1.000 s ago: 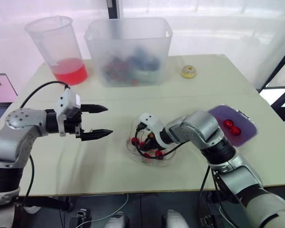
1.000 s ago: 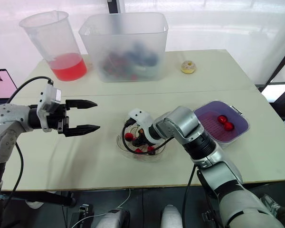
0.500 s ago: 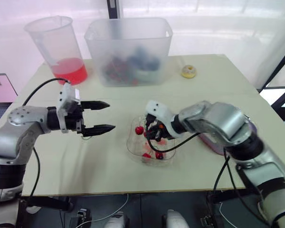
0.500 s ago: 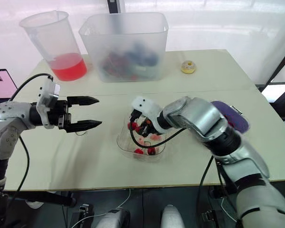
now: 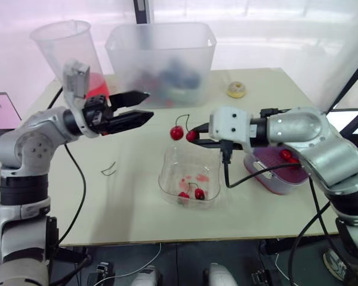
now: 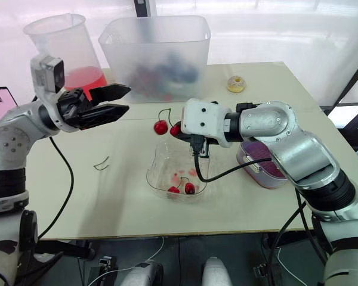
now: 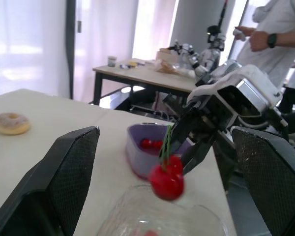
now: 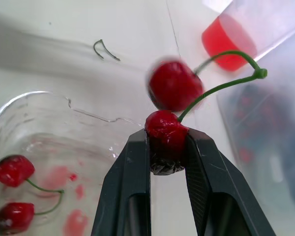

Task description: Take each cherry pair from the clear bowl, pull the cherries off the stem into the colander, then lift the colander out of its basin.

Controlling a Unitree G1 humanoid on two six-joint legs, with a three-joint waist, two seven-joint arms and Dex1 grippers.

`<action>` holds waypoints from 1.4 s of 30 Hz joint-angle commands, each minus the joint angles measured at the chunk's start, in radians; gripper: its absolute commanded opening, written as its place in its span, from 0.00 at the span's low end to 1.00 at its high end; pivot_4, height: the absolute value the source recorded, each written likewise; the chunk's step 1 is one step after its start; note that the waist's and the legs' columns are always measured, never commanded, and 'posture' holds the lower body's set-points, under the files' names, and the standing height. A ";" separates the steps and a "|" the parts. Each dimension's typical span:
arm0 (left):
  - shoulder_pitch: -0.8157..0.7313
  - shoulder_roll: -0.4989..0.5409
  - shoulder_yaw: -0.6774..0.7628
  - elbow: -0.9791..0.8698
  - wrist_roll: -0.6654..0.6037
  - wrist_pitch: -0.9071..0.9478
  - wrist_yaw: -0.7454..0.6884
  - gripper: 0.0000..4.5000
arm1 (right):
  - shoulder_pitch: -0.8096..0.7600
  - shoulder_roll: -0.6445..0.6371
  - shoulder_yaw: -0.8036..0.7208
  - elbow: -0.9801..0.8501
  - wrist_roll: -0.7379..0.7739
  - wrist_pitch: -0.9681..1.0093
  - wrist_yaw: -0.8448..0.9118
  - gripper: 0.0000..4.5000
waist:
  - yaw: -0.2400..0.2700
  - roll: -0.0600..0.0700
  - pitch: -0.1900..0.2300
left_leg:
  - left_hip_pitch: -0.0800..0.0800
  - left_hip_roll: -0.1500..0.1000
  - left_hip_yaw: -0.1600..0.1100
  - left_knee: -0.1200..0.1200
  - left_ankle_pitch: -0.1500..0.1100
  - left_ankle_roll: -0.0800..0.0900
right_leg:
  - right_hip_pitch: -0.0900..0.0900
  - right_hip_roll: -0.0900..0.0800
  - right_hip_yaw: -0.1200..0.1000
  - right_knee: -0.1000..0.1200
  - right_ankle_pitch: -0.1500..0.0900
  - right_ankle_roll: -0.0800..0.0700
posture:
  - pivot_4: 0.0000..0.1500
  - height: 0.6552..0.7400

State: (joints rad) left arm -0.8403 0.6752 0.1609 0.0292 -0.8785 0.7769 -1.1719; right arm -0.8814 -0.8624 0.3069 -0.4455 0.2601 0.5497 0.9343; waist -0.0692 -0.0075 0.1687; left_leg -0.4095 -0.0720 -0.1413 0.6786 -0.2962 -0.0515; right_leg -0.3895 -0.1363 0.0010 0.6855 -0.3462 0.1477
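Right wrist view, right pincer clamping cherry pair, red, green-stemmed, left pincer agape

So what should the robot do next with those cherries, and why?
Probably bring the open left gripper across to close on the cherries' stems. The right gripper pinches one cherry of the pair above the clear bowl, so pulling needs a second grip.
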 commanded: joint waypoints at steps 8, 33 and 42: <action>-0.080 -0.085 -0.149 0.002 0.090 -0.024 -0.037 0.94 | 0.008 0.036 -0.037 -0.065 -0.030 0.044 0.005 0.12 | 0.003 0.000 0.000 | 0.000 0.000 0.000 0.000 0.000 0.000 | 0.000 0.000 0.000 0.000 0.000 0.000 | 1.00 1.00; -0.173 -0.128 -0.223 0.030 0.182 0.003 -0.080 0.42 | 0.026 0.041 -0.042 -0.133 -0.020 0.129 0.050 0.12 | 0.006 0.000 0.000 | 0.000 0.000 -0.001 0.001 0.000 0.000 | 0.000 0.000 0.000 0.000 0.000 0.000 | 1.00 1.00; -0.167 -0.095 -0.277 0.019 0.243 -0.002 -0.112 0.01 | 0.023 0.043 -0.038 -0.132 -0.025 0.141 0.059 0.12 | 0.005 0.000 0.000 | 0.000 0.000 0.000 0.001 0.000 0.000 | 0.000 0.000 0.000 0.000 0.000 0.000 | 1.00 1.00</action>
State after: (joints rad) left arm -0.9901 0.5700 -0.1133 0.0741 -0.6426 0.7795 -1.2762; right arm -0.8434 -0.8125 0.2922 -0.5487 0.2388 0.6928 0.9946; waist -0.0638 -0.0076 0.1688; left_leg -0.4096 -0.0721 -0.1418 0.6791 -0.2962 -0.0515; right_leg -0.3892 -0.1363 0.0011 0.6851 -0.3462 0.1477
